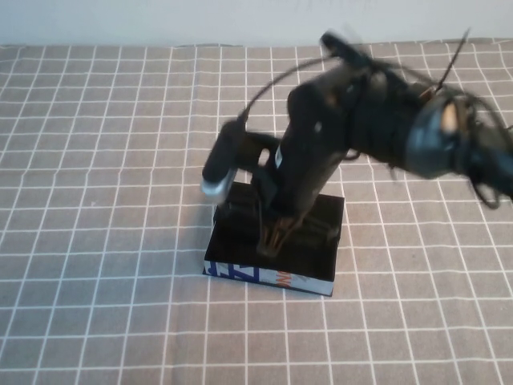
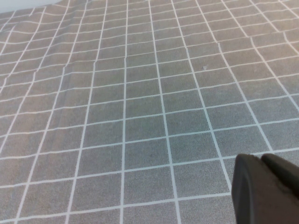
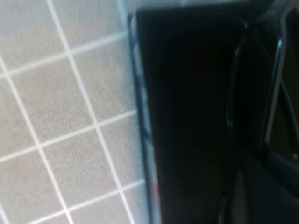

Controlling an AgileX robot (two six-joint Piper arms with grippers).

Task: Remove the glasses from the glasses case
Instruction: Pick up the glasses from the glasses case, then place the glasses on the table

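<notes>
The glasses case (image 1: 309, 265) lies open in the middle of the table, black inside, with its blue, white and orange printed side facing me. My right gripper (image 1: 271, 241) reaches down into it from the right. In the right wrist view the case's black lining (image 3: 187, 116) fills the right part of the frame, and the glossy black glasses (image 3: 232, 93) lie inside it, close to the gripper. In the high view the arm hides the glasses. My left gripper (image 2: 261, 161) shows only in the left wrist view, shut and empty above bare tablecloth.
A grey tablecloth with a white grid (image 1: 104, 241) covers the table on all sides of the case. The right arm and its cables (image 1: 417, 128) stretch over the back right. A white wall edge runs along the far side.
</notes>
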